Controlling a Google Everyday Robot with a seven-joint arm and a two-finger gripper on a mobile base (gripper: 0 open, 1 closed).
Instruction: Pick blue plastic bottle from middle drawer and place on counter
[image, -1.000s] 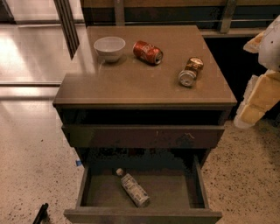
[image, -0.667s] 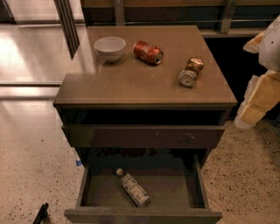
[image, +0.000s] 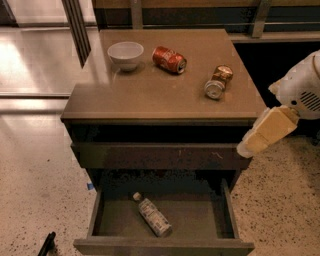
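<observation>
Only the arm has moved, downward, since a second ago, as far as I see: it is still at the right side of the cabinet and every object lies where it was. The gripper (image: 260, 135), a pale tan piece under the white arm housing, hangs beside the front right corner of the counter (image: 165, 90), its tip near the right end of the closed drawer front (image: 160, 156). Whether it is open or closed I cannot tell, and I cannot tell if it touches the cabinet. I see nothing in its grasp.

The middle drawer (image: 160, 246) is pulled out toward me. The blue plastic bottle (image: 152, 216) lies on its side on the drawer's floor, a little left of the middle, set diagonally with the white cap pointing to the back left. It is well apart from the gripper.

On the counter a white bowl (image: 125, 54) stands upright at the back left. Just beside it, to the right, a red soda can (image: 169, 59) lies on its side, and a gold-brown can (image: 218, 82) lies nearer the right edge.
</observation>
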